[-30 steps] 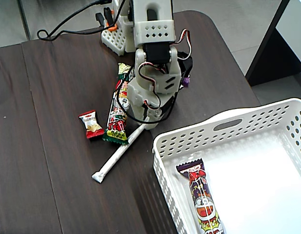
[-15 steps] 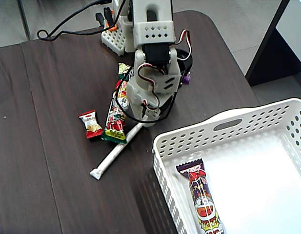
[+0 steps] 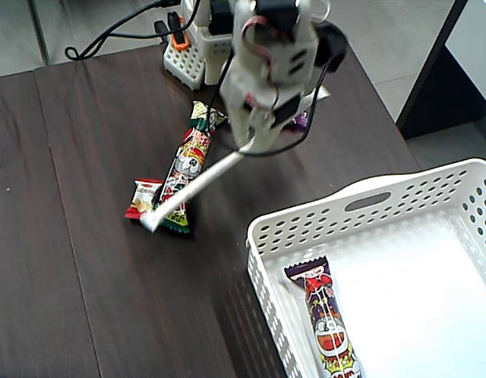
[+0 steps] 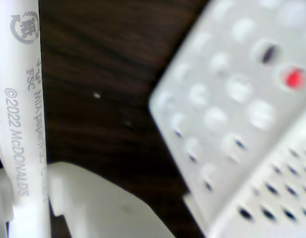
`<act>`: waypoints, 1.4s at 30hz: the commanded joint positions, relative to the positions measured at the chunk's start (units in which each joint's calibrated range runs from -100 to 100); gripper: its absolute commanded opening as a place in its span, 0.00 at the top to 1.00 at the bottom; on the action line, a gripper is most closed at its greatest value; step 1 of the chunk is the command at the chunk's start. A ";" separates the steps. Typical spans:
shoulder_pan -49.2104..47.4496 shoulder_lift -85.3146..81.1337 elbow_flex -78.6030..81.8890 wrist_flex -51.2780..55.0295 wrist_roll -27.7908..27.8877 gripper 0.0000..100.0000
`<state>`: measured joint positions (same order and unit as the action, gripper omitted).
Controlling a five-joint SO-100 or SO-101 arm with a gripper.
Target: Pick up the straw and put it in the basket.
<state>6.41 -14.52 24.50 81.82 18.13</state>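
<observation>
The straw [image 3: 194,187] is a long white paper-wrapped stick, lifted off the table and slanting down to the left in the fixed view. My gripper [image 3: 246,148] is shut around its middle. In the wrist view the straw [image 4: 24,114] runs up the left edge with grey print on it, held between white fingers [image 4: 93,203] at the bottom. The white perforated basket [image 3: 369,206] stands at the lower right, to the right of the gripper. Its holed wall [image 4: 232,124] fills the right of the wrist view, blurred.
A long cartoon-printed snack bar [image 3: 183,172] and a small red candy packet [image 3: 143,197] lie on the dark table under the straw. Another cartoon bar [image 3: 325,319] lies inside the basket. The arm's base [image 3: 191,49] and cables sit at the table's back edge.
The gripper has risen with the straw in it. The straw's lower end left the table and swung up and left, now hanging over the snack bar and red packet.
</observation>
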 commanded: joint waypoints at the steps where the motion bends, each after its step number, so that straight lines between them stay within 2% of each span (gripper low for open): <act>1: -6.12 -10.40 -6.56 4.34 -8.91 0.99; 4: -9.21 -13.90 -8.02 3.15 -15.79 0.99; 6: -11.04 -15.23 -8.75 0.07 -18.39 0.99; 19: -18.90 -8.06 -7.93 -38.20 -25.53 0.99; 25: -19.86 3.44 -8.75 -56.57 -25.43 0.99; 28: -19.86 10.60 -8.84 -68.96 -23.55 0.99; 33: -19.20 18.44 -8.84 -87.93 -23.60 0.99; 38: -19.05 18.44 -8.11 -89.98 -27.77 0.99; 42: -16.19 18.35 -7.93 -90.83 -25.95 0.99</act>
<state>-12.83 5.86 20.72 -6.48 -8.58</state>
